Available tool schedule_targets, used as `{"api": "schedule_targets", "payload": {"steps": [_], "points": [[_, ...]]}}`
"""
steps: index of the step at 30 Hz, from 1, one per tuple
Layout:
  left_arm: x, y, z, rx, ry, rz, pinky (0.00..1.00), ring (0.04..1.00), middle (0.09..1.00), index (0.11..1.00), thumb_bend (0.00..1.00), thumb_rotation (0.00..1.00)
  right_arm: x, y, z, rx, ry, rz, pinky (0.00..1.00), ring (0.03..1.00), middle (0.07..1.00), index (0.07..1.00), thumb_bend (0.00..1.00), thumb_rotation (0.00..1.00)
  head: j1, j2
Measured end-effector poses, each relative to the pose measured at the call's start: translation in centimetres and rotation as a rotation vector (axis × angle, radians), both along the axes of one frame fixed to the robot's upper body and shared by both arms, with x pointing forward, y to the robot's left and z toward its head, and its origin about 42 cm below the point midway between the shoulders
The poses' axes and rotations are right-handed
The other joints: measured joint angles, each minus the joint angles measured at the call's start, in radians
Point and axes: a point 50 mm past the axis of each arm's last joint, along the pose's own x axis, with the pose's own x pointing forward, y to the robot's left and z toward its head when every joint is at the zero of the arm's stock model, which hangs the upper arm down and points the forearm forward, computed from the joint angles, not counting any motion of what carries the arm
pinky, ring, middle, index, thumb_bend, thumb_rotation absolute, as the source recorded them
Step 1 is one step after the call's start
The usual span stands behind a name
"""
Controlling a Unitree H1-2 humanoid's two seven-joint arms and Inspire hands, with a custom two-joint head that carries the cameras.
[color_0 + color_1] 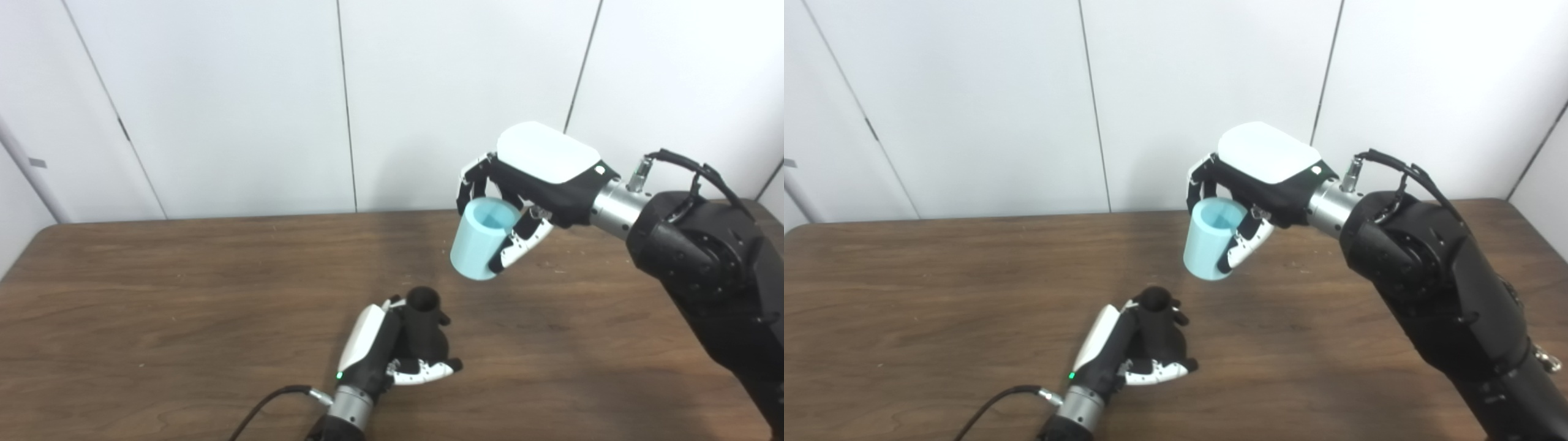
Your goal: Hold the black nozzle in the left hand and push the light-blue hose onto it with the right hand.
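the black nozzle [424,301] is gripped upright above the table [153,294] by the left hand [392,352], its tip exposed, while the light-blue hose [484,240] is clasped aloft nearby, apart, by the right hand [527,190], seemingly for mating.

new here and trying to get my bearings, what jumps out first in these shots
The light-blue hose, a short open tube, stands out most: the right hand holds it in the air above the middle of the wooden table. Nearer the camera and lower, the left hand is closed around the black nozzle, open end up. The two parts are still apart.
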Motion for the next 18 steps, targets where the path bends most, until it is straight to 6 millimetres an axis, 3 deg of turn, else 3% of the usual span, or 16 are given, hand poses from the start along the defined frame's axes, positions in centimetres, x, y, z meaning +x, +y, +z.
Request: {"api": "schedule_targets", "payload": {"steps": [7,18], "points": [[0.0,-0.2,0.0,0.017,0.005,0.01,1.0,0.881,0.78,0.487,0.51,0.07,0.0,0.5,0.8,-0.004,-0.019,0.05,0.21,0.286,0.41,0.519,0.52,0.0,0.063,0.012],[-0.1,-0.4,0.0,0.011,0.006,0.014,1.0,0.876,0.78,0.487,0.51,0.07,-0.1,1.9,0.4,0.01,0.038,0.085,0.2,0.277,0.407,0.518,0.52,0.0,0.064,0.035]]}}
